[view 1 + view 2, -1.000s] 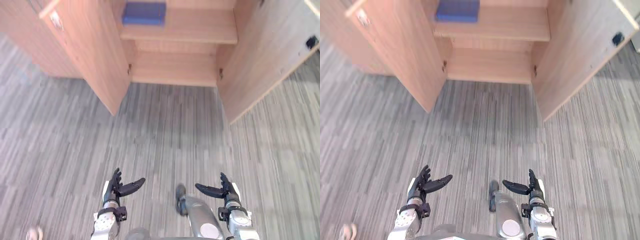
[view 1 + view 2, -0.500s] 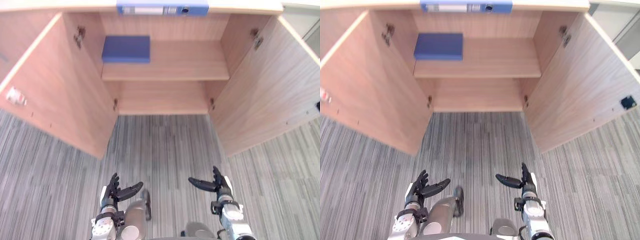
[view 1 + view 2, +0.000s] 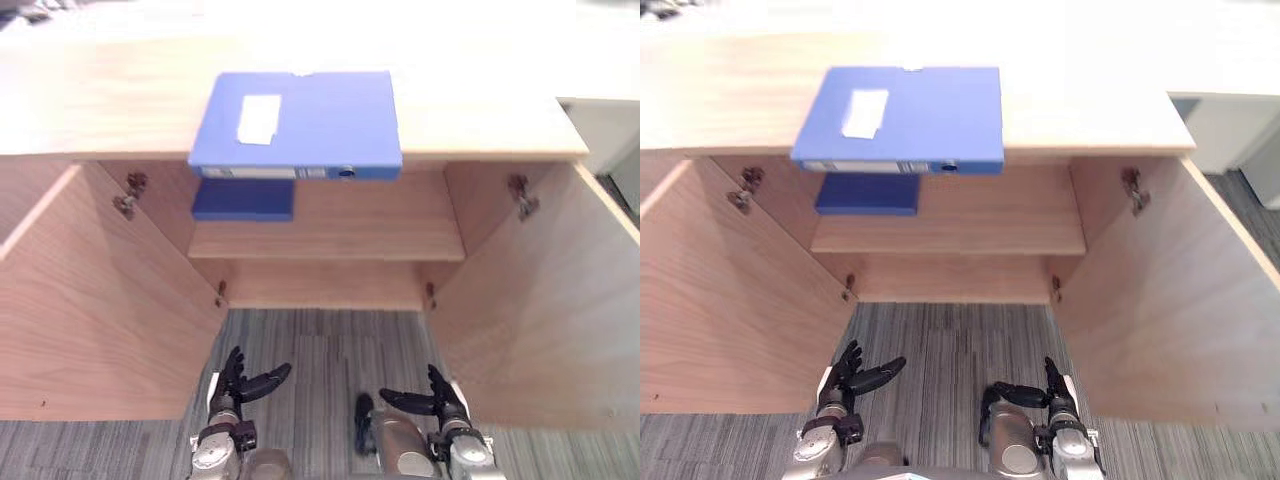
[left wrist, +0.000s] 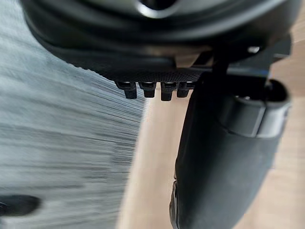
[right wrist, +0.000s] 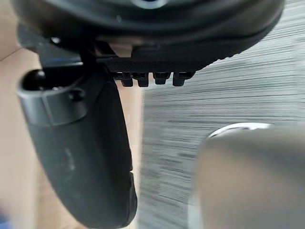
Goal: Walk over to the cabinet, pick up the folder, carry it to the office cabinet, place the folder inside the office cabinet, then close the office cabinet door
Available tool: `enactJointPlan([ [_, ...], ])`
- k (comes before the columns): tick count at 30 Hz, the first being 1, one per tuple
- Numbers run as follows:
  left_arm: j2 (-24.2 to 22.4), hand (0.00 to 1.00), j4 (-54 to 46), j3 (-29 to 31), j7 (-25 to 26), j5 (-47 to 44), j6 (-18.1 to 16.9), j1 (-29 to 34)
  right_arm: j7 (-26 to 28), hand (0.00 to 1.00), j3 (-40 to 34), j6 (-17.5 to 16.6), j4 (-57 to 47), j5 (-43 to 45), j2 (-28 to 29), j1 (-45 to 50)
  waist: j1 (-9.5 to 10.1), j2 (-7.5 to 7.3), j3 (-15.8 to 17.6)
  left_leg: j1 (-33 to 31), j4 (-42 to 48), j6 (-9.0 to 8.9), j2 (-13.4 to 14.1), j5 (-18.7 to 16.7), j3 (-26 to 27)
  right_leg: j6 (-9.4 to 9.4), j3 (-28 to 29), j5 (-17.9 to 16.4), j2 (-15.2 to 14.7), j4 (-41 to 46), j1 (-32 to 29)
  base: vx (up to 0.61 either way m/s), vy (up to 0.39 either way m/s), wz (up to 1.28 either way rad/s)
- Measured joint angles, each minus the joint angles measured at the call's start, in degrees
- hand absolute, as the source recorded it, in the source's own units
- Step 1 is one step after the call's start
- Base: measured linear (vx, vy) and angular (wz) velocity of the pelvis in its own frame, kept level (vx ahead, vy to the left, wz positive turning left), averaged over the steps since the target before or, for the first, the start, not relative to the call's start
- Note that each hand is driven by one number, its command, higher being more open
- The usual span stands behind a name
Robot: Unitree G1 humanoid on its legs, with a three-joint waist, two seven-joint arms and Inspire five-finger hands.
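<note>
Nearest, both hands hang low over the grey striped carpet (image 3: 320, 345). The left hand (image 3: 238, 386) is on the left and the right hand (image 3: 436, 403) on the right, well apart from each other. Each is open, its fingers loosely spread and its thumb pointing inward toward the other hand, and neither has hold of anything. In the left wrist view the fingers (image 4: 145, 89) stand in a short row clear of the thumb (image 4: 224, 162), with carpet and pale wood past them. The right wrist view shows the same: fingers (image 5: 143, 78) and thumb (image 5: 86, 162) apart, nothing between them.

Just beyond the hands stands the wooden cabinet (image 3: 90, 110) with both doors wide open. The left door (image 3: 100, 300) swings out toward the near left and the right door (image 3: 540, 320) toward the near right, with the carpet running between them up to the cabinet's base. Inside, a shelf (image 3: 380, 235) crosses the middle, and a flat dark blue item (image 3: 243, 200) lies on its left part.

Farther up, the blue folder (image 3: 310, 125) lies flat on the cabinet's top, left of centre. Its spine faces the near edge and juts out a little past the front. A white label (image 3: 259, 118) is on its upper face.
</note>
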Motion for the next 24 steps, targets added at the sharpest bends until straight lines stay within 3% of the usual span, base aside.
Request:
enactJointPlan([
  [2, -0.19, 1.00, -0.07, -0.27, -0.01, 0.08, 0.00, -0.37, -0.36, 1.00, -1.59, -0.24, -0.45, 0.79, 0.41, -0.65, 0.15, -0.05, -0.01, -1.85, -9.38, 0.85, -0.96, -0.58, 1.65, 0.42, -0.22, 0.28, -0.24, -2.88, 3.13, 0.39, -0.042, 0.06],
  [4, -0.02, 1.00, -0.23, -0.35, 0.10, 0.23, 0.01, -1.02, -0.71, 1.00, -2.85, -0.26, 0.10, 1.02, 0.37, -2.02, 0.46, 0.17, -0.13, -2.26, -23.05, 0.38, -3.39, -0.07, 0.49, 0.73, 0.39, 0.46, -0.82, -4.45, 4.86, 0.30, 0.079, -0.12],
  [5, -0.06, 1.00, -0.82, -0.56, 0.12, 0.52, 0.04, -1.25, -0.79, 1.00, -3.81, -0.41, 0.34, 1.02, -0.01, -2.26, 0.50, 0.58, -0.37, -1.35, -33.50, 0.36, -5.43, 5.05, -0.83, 1.59, 0.68, 0.53, -1.03, -5.58, 5.49, 0.26, 0.130, -0.15],
  [6, -0.07, 1.00, -1.70, -0.83, 0.17, 0.52, 0.05, -0.99, -0.83, 1.00, -4.15, -0.42, 0.42, 1.02, -0.35, -2.19, 0.44, 1.21, -0.69, -1.15, -37.44, 0.75, -5.79, 10.15, -1.42, 2.16, 0.88, 0.48, -0.58, -6.11, 5.72, 0.31, 0.165, -0.14],
  [7, 0.99, 1.00, -2.94, -0.92, 0.16, 0.75, 0.08, -1.19, -0.91, 1.00, -4.48, -0.25, 1.86, 1.01, 0.25, -2.13, 0.69, 0.35, -1.02, 0.00, -39.58, 2.70, -7.13, 12.99, -1.68, 3.65, 1.66, 0.74, -1.12, -7.43, 6.71, 0.23, 0.143, -0.03],
  [9, 1.68, 1.00, -6.16, -0.93, 0.18, 1.14, 0.19, -0.76, -0.85, 1.00, -4.45, -0.30, 1.83, 1.01, 0.44, -1.03, 0.62, -0.58, -1.55, 1.64, -42.56, 3.22, -8.78, 13.50, -1.59, 4.12, 1.64, 0.57, -2.73, -8.39, 7.54, 0.18, 0.108, 0.09],
  [11, 2.85, 1.00, -12.88, -0.82, 0.22, 1.30, -0.07, 0.40, -0.68, 1.00, -4.35, -0.30, 1.96, 1.01, 0.43, 0.07, 0.59, -0.60, -1.66, 4.07, -46.06, 3.96, -11.00, 14.12, -1.27, 4.79, 1.72, 0.40, -4.40, -9.42, 8.80, 0.16, 0.104, 0.08],
  [20, 7.41, 1.00, -37.84, 1.47, 2.26, 10.38, -1.66, 7.50, 0.57, 1.00, -3.64, -0.89, 2.15, 0.92, 0.20, 0.77, 0.74, -0.42, -2.68, 7.81, -52.38, 4.73, -12.94, 16.19, -1.37, 5.48, 1.71, 0.37, -5.21, -11.19, 10.45, 0.03, 0.021, 0.01],
  [24, 8.23, 1.00, -44.75, 1.42, 5.00, 17.12, -4.99, 9.46, 0.59, 1.00, -3.24, -1.44, 3.85, 0.31, -0.38, 0.96, 0.91, 0.60, -4.70, 8.82, -54.92, 4.73, -13.21, 17.63, -1.83, 6.15, 1.68, 0.01, -5.18, -11.38, 10.37, -0.03, -0.006, 0.03],
])
